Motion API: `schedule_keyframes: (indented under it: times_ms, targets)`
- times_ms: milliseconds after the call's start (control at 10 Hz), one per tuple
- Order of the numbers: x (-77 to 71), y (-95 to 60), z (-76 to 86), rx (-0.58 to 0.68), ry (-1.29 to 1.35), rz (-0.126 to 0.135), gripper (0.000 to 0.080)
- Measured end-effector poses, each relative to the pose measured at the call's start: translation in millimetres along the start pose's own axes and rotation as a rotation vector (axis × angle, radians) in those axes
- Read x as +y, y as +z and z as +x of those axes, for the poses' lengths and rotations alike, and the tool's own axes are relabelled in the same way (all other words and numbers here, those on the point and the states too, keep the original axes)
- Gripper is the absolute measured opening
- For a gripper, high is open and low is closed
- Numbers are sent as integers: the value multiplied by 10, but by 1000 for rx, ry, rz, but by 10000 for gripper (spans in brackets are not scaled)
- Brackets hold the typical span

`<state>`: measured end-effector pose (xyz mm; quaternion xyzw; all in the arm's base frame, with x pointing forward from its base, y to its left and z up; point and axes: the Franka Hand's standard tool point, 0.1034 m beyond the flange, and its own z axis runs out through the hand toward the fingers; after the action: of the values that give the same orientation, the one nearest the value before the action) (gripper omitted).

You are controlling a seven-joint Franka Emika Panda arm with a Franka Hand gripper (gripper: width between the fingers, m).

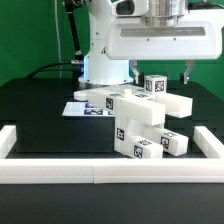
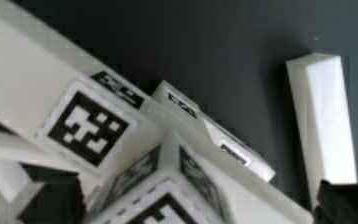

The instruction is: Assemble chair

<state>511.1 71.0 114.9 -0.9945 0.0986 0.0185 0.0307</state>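
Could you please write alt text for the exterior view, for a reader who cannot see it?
A cluster of white tagged chair pieces sits on a black table, with the open gripper just above it. White rails border the table's front and sides, and the marker board lies flat beside the cluster, toward the exterior view's left.

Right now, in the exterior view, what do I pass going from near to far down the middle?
Front rail → chair parts → arm base. The marker board is left out because it overlaps the parts in depth.
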Motion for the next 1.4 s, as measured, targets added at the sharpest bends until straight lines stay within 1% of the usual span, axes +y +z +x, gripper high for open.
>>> schedule_keyframes:
  times_ms: [200, 600, 700, 800, 900, 1000, 1100, 1400]
  targets:
    - [4, 0, 1, 0, -111, 0, 648]
    - [24, -2, 8, 0, -413, -2, 648]
    - [31, -2, 10, 0, -449, -2, 648]
    - [31, -1, 10, 0, -447, -2, 532]
    - [32, -1, 10, 0, -446, -2, 399]
    - [33, 0, 10, 0, -446, -2, 399]
    - [33, 0, 10, 0, -446, -2, 286]
    - [33, 0, 10, 0, -425, -2, 286]
